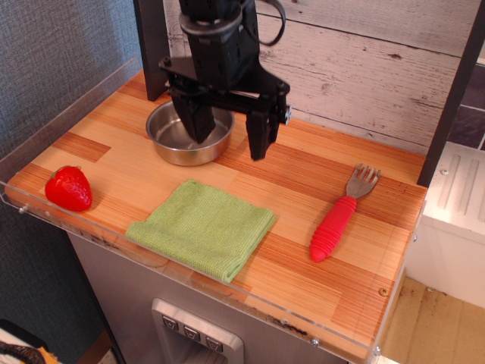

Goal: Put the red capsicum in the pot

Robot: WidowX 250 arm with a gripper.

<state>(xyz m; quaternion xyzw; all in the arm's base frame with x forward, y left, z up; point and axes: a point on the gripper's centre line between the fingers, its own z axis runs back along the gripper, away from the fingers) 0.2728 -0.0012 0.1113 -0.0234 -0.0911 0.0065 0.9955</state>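
observation.image shows a wooden tabletop (303,189) against a whitewashed plank wall (364,61), the gripper (227,130) spread open at upper centre over the pot (180,140), the red capsicum (68,188) lying at far left.

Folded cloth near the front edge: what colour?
Light green cloth, seen in the observation.image view.

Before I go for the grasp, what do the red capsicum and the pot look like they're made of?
The red capsicum looks like glossy molded plastic: bright highlights on a smooth, uniformly red skin. The pot appears to be stainless steel, with a shiny silver wall and reflections inside. The open gripper hangs above it.
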